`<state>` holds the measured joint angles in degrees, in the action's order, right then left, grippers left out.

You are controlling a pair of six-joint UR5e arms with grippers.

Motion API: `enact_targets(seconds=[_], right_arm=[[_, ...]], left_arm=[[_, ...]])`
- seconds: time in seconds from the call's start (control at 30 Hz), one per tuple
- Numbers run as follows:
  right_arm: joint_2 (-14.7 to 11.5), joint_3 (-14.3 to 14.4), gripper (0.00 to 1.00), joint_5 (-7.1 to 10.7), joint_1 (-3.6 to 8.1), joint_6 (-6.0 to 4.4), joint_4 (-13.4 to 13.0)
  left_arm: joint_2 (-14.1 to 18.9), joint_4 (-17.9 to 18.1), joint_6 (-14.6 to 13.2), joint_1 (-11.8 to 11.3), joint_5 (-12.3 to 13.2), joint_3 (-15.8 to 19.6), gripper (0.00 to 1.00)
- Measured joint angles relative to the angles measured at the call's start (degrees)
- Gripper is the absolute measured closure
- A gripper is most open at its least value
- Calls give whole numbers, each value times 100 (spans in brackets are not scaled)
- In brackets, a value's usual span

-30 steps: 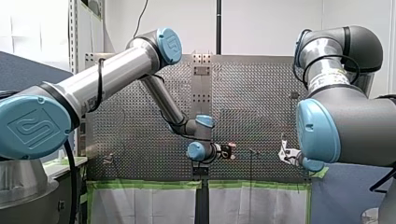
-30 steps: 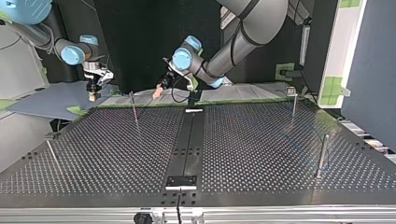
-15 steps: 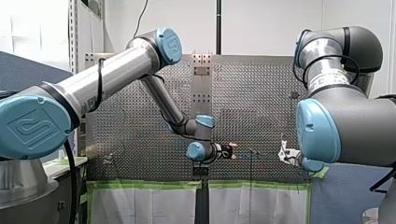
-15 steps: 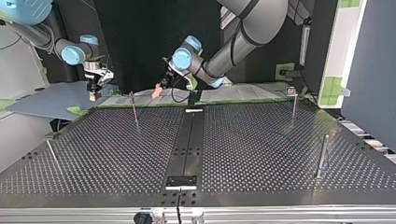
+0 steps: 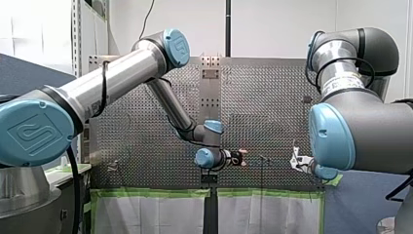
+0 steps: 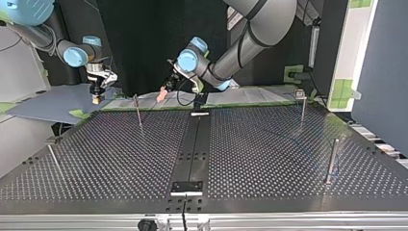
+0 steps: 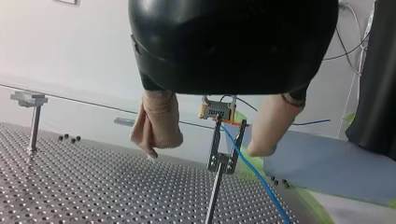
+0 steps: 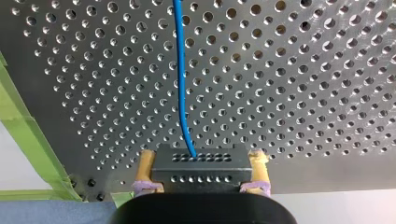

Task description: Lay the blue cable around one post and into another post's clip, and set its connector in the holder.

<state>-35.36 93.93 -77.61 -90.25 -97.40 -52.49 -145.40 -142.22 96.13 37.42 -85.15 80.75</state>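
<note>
Nothing shifted since half a second before; both arms held their place.
Right hand [image 8: 202, 157] pinched the black connector [image 8: 201, 170] over the perforated surface [image 8: 303, 93] near green tape [image 8: 23, 126]. The blue cable [image 8: 182, 84] ran across the holes, beside the clip post [image 7: 220, 158]. Left hand [image 7: 204, 150] was spread, with beige pads. A pale wall [image 7: 70, 56] stood behind.
</note>
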Motion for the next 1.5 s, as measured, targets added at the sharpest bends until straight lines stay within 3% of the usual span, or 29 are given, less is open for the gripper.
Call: enact_targets(seconds=[0.63, 0.97, 1.07, 1.2, 1.5], right_arm=[[14, 1, 100, 0, -1, 1, -16], [16, -1, 100, 0, 0, 0, -17], [17, 0, 100, 0, 1, 0, -20], [19, 0, 100, -1, 1, -5, -27], [22, 0, 100, 22, -1, -44, -34]], left_arm=[[0, 34, 55, -21, -3, 0, 0], [223, -310, -366, -56, -12, 182, 0], [389, -257, -522, -100, -113, 346, 0], [620, -63, -516, -174, -320, 577, 0], [1180, 490, -32, -254, -860, 1137, 0]])
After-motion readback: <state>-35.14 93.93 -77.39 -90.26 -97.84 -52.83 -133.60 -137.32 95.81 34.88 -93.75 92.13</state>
